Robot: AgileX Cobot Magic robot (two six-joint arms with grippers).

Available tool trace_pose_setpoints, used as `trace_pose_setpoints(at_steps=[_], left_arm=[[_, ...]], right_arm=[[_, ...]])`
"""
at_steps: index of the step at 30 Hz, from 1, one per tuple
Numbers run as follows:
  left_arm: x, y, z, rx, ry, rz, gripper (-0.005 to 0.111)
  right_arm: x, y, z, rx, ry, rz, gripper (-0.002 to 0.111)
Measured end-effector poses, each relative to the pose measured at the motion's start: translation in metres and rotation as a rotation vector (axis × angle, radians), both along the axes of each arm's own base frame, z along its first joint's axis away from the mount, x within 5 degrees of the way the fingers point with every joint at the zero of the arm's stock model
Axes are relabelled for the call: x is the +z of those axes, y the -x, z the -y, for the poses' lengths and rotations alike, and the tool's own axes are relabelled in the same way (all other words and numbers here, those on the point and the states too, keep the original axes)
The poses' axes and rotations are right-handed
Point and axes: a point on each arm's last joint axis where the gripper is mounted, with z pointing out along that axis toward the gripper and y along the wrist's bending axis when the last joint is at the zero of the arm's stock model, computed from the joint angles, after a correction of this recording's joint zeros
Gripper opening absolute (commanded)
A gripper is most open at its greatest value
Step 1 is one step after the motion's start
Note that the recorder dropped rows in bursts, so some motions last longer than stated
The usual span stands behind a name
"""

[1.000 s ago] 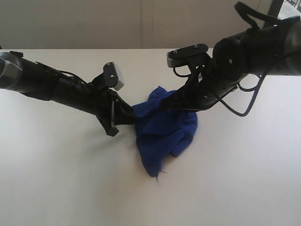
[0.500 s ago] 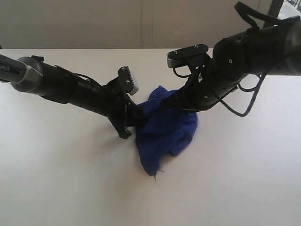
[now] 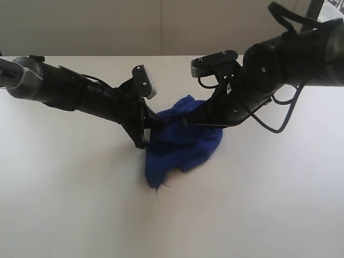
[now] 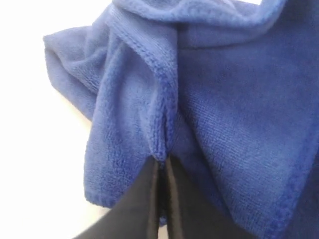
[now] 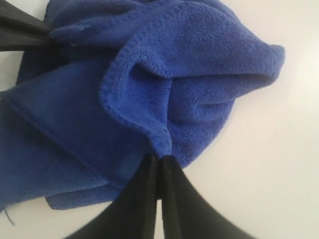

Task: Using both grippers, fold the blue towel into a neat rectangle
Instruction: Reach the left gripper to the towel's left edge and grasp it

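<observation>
The blue towel (image 3: 180, 142) hangs bunched between the two arms over the white table, its lower corner with a loose thread (image 3: 158, 189) near the surface. My left gripper (image 3: 152, 121) is shut on a hemmed edge of the towel (image 4: 159, 114) at the bundle's left side. My right gripper (image 3: 188, 122) is shut on another hemmed corner of the towel (image 5: 164, 99) at the upper right of the bundle. In the right wrist view the left gripper's black fingers (image 5: 20, 32) show at the towel's far side.
The white table (image 3: 80, 204) spreads around the towel on all sides. A pale wall (image 3: 107, 27) rises behind its far edge. The right arm's cables (image 3: 279, 115) loop beside its wrist.
The left gripper moved in to the towel's left edge and closed on it. The bundle has shifted left and its lower corner has drawn up. The right gripper kept its hold.
</observation>
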Motion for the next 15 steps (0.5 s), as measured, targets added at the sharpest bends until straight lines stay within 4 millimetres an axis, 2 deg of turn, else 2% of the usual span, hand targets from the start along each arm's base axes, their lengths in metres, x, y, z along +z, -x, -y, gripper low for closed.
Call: trace_pose_setpoints(at_steps=[13,15], left_arm=[[0.027,-0.002,-0.003,0.039,0.005,0.078,0.000],[0.027,-0.002,-0.003,0.039,0.005,0.078,0.006]], right_arm=[[0.000,0.000,0.000,0.000,0.000,0.000,0.000],[0.000,0.000,0.000,0.000,0.000,0.000,0.000]])
